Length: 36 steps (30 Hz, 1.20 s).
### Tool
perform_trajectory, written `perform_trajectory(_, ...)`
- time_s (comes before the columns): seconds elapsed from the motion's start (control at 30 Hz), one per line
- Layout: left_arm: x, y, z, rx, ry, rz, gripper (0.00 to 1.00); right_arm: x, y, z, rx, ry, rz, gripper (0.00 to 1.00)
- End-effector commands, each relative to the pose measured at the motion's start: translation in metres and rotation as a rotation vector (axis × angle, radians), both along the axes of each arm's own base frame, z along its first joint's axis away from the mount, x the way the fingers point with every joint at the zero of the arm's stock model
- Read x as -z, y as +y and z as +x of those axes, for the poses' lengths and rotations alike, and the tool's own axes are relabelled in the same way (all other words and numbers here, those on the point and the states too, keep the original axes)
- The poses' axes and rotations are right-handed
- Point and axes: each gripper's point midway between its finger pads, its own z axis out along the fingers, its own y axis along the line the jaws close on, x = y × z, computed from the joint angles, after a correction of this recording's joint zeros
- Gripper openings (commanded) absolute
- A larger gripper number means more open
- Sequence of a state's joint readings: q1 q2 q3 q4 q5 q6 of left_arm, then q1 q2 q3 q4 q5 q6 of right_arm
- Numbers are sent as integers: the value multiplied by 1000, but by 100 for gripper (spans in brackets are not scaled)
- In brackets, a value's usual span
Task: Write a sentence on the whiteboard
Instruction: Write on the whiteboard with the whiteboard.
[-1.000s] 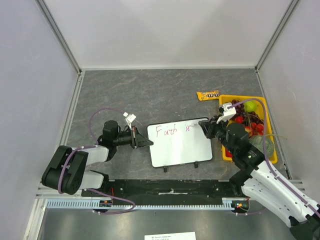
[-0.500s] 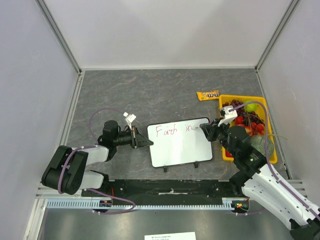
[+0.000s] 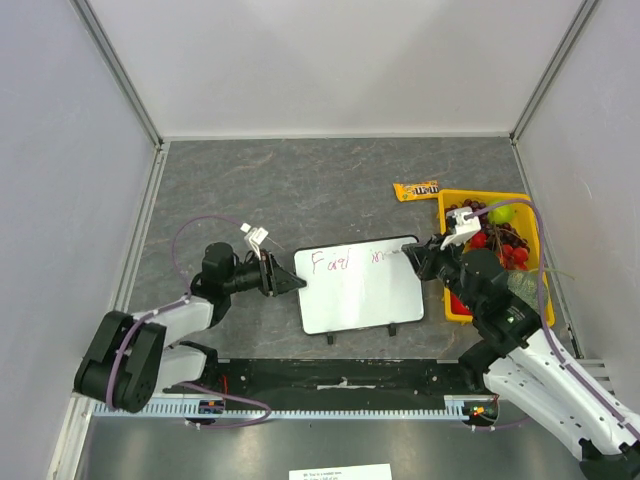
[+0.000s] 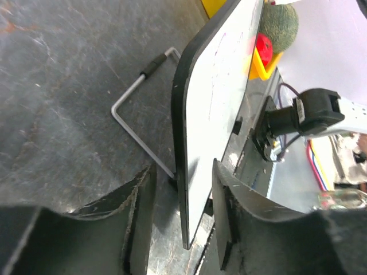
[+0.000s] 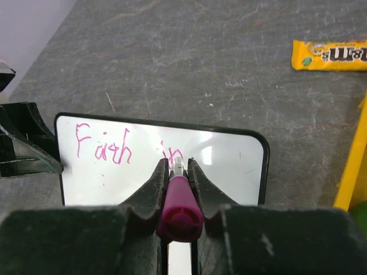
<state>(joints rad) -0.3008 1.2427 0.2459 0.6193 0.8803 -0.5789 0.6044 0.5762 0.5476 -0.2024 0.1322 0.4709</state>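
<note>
The whiteboard [image 3: 360,295] stands on the table between the arms, tilted on its feet. The sentence [image 3: 335,262] in pink reads "Faith in" [image 5: 106,146] along the top. My left gripper [image 3: 288,283] is at the board's left edge. In the left wrist view the board [image 4: 218,103] passes edge-on between the fingers of that gripper [image 4: 182,172], with a gap on each side, so it is open. My right gripper [image 3: 415,258] is shut on a magenta marker [image 5: 180,209], whose tip sits just right of "in", between the fingertips [image 5: 178,163].
A yellow candy packet [image 3: 416,189] lies behind the board. A yellow tray [image 3: 490,197] of fruit stands right of the board, close to my right arm. The board's wire foot [image 4: 137,114] rests on the table behind it. White walls enclose three sides.
My left gripper's jaws have spread apart off the board's left edge. The word "in" has been finished and the marker tip has shifted slightly right.
</note>
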Motion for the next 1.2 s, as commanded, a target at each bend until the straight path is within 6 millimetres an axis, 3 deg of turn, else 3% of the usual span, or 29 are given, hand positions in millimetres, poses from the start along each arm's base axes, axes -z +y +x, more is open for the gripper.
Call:
perform_trajectory(0.0,-20,13,17,-126,-154,47,55,-52,1,-2,-22,-101,48,0)
perform_trajectory(0.13,-46,36,27,-290,-245,120,66,-63,7,-6,-68,-122,53,0)
perform_trajectory(0.23,-88,54,30,-407,-346,130,70,-70,18,-10,-130,-132,67,0)
perform_trajectory(0.33,-131,56,23,-439,-430,49,73,-79,36,-17,-242,-148,92,0)
perform_trajectory(0.47,-177,37,15,-306,-491,-8,75,-90,66,-31,-429,-164,131,0)
perform_trajectory(0.63,-214,-4,-1,-29,-521,-79,76,-105,98,-53,-658,-177,225,0)
perform_trajectory(0.77,-220,-42,-16,149,-548,-97,77,-114,112,-62,-753,-156,310,0)
perform_trajectory(0.87,-208,-76,-30,270,-539,-92,77,-120,116,-65,-786,-155,358,0)
perform_trajectory(1.03,-193,-100,-42,335,-533,-108,71,-121,117,-61,-769,-150,351,0)
perform_trajectory(1.1,-186,-105,-43,339,-520,-98,60,-121,116,-60,-761,-147,349,0)
perform_trajectory(1.17,-183,-106,-42,335,-511,-93,37,-120,116,-60,-764,-142,347,0)
